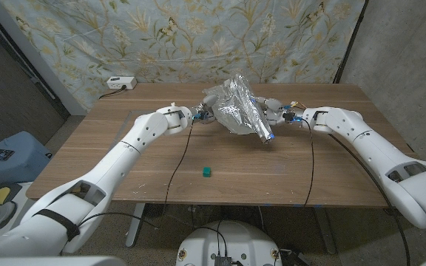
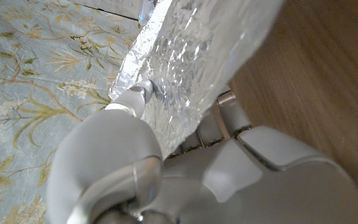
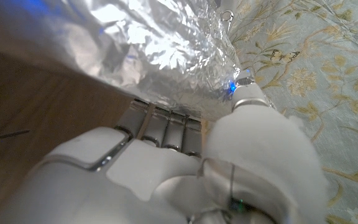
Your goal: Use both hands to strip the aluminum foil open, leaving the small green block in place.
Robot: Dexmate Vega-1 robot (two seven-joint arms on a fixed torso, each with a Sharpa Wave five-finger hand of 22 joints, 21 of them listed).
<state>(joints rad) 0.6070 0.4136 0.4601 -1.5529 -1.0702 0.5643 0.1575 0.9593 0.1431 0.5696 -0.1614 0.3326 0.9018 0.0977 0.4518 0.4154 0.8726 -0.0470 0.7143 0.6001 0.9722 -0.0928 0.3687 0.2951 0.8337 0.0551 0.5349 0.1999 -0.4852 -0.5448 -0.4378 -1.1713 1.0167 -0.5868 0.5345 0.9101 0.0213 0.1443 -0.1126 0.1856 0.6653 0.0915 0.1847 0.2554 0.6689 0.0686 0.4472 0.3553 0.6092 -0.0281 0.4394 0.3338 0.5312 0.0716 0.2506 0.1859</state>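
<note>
A crumpled sheet of aluminum foil (image 1: 234, 106) is held up above the far middle of the table. My left hand (image 1: 200, 114) grips its left edge and my right hand (image 1: 271, 113) grips its right edge. In the left wrist view my thumb presses on the foil (image 2: 191, 56) with the other fingers behind the sheet. In the right wrist view the foil (image 3: 160, 50) is likewise pinched between thumb and fingers. A small green block (image 1: 207, 172) lies on the table well in front of the foil, near the front edge, apart from both hands.
A white power strip (image 1: 120, 83) lies at the table's far left corner. A floral cloth (image 1: 191, 37) hangs behind the wooden table (image 1: 124, 166). Cables run from both wrists over the front edge.
</note>
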